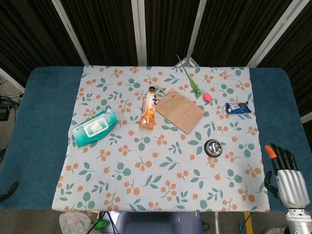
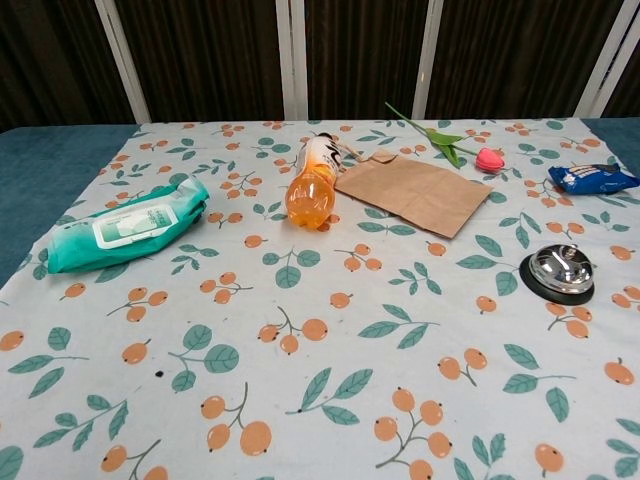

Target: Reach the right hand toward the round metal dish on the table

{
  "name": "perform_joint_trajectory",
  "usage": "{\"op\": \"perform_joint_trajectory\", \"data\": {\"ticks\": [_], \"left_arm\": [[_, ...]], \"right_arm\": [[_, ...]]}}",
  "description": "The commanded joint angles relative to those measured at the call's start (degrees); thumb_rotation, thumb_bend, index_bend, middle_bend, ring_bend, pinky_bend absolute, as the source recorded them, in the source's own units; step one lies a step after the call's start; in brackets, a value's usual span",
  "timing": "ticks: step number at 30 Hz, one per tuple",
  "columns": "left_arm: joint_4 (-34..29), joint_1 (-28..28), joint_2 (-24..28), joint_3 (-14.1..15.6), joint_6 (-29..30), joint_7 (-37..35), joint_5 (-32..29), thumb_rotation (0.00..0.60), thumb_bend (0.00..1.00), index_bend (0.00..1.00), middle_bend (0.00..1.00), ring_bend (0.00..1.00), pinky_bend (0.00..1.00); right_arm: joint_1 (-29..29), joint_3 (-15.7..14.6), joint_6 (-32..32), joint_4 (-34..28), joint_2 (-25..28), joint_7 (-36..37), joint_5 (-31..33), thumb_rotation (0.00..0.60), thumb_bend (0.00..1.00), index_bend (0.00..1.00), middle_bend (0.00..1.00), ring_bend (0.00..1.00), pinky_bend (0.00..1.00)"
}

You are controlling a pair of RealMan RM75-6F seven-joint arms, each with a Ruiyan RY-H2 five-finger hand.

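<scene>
The round metal dish [image 1: 213, 147] with a dark rim sits on the right part of the floral cloth, and the chest view shows the dish [image 2: 558, 271] near its right edge. My right hand [image 1: 282, 174] is at the table's front right corner over the blue cover, fingers straight and apart, holding nothing, well to the right of and nearer than the dish. It does not show in the chest view. A dark sliver [image 1: 7, 191] at the lower left edge may be my left hand; its fingers cannot be made out.
On the cloth [image 1: 161, 195] lie a teal wipes pack [image 1: 94, 127], an orange drink bottle [image 1: 148, 109] on its side, a brown paper bag [image 1: 180, 110], a pink tulip [image 1: 197, 87] and a blue snack packet [image 1: 238, 107] beyond the dish.
</scene>
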Motion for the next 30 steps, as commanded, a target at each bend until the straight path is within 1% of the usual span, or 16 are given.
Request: {"op": "perform_joint_trajectory", "data": {"ticks": [1,6,12,16,20,25,30], "left_arm": [[0.00,0.19,0.00,0.42,0.19,-0.23,0.51,0.600,0.33,0.05,0.00,0.00,0.10],[0.16,0.57,0.01,0.27,1.00,-0.75,0.40,0.600,0.33,0.05,0.00,0.00,0.10],[0.36,0.41,-0.15,-0.02,0.89,-0.70,0.20,0.600,0.33,0.05,0.00,0.00,0.10],[0.25,0.28,-0.21,-0.07,0.52,-0.26,-0.01,0.600,0.33,0.05,0.00,0.00,0.10],[0.09,0.35,-0.20,-0.31,0.61,-0.32,-0.57,0.600,0.33,0.05,0.00,0.00,0.10],[0.08,0.43,-0.10,-0.39,0.59,-0.43,-0.91,0.600,0.33,0.05,0.00,0.00,0.10],[0.05,0.38,-0.08,-0.56,0.44,-0.45,-1.29,0.600,0.33,0.05,0.00,0.00,0.10]], "right_arm": [[0.90,0.22,-1.16,-0.49,-1.49,-0.76,0.21,0.600,0.79,0.00,0.00,0.00,0.00],[3.45,1.32,-4.96,-0.93,-3.16,-2.26,1.88,0.600,0.79,0.00,0.00,0.00,0.00],[7.50,3.98,-9.35,-0.61,-5.68,-4.38,4.45,0.600,0.78,0.00,0.00,0.00,0.00],[10.33,6.21,-11.22,1.49,-9.48,-4.98,6.07,0.600,0.79,0.00,0.00,0.00,0.00],[12.87,7.70,-14.11,3.72,-12.68,-4.63,8.64,0.600,0.79,0.00,0.00,0.00,0.00],[15.83,8.38,-18.65,6.67,-15.63,-5.53,12.03,0.600,0.79,0.00,0.00,0.00,0.00],[17.72,8.48,-20.69,10.19,-18.86,-5.98,13.70,0.600,0.79,0.00,0.00,0.00,0.00]]}}
